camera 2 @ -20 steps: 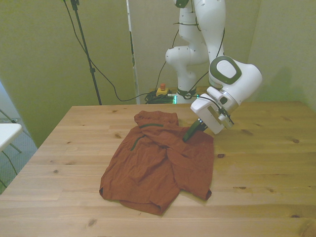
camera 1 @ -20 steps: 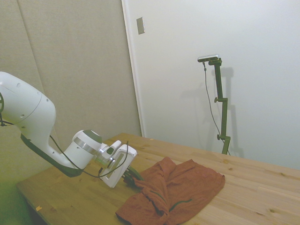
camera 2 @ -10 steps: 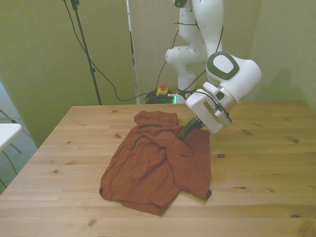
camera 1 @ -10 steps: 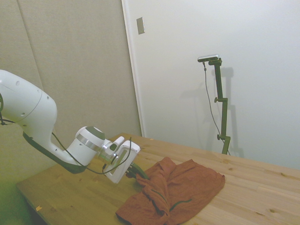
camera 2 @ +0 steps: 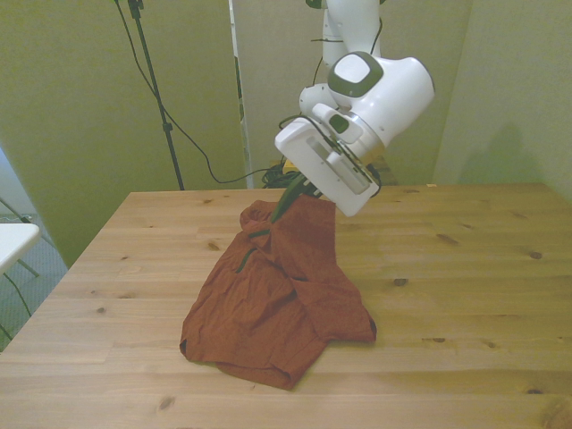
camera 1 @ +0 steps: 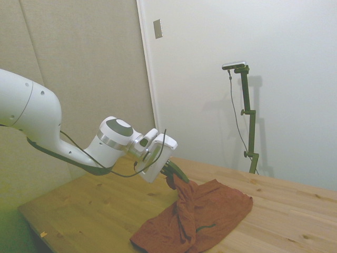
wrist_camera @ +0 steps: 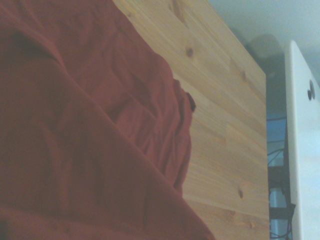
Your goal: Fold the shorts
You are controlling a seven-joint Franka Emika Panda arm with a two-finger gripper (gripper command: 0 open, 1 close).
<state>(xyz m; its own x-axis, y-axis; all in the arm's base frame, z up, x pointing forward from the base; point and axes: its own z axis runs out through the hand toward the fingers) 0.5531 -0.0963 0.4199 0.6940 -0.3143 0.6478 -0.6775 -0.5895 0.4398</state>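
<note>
The rust-red shorts lie crumpled on the wooden table, with dark trim showing near the waistband. My gripper is shut on one edge of the shorts and holds it lifted above the table, so a flap of cloth hangs down from the fingers. In the side view the gripper pinches the raised peak of the shorts, the rest spreading toward the table's near edge. The wrist view is filled with the red cloth of the shorts over bare wood.
A small yellow and red device and cables sit behind the table's far edge. A white surface pokes in at the front view's left.
The gripper has risen and swung toward the front view's left, pulling the held edge of the shorts up and over the rest of the cloth. The cloth on the front view's right has drawn in.
</note>
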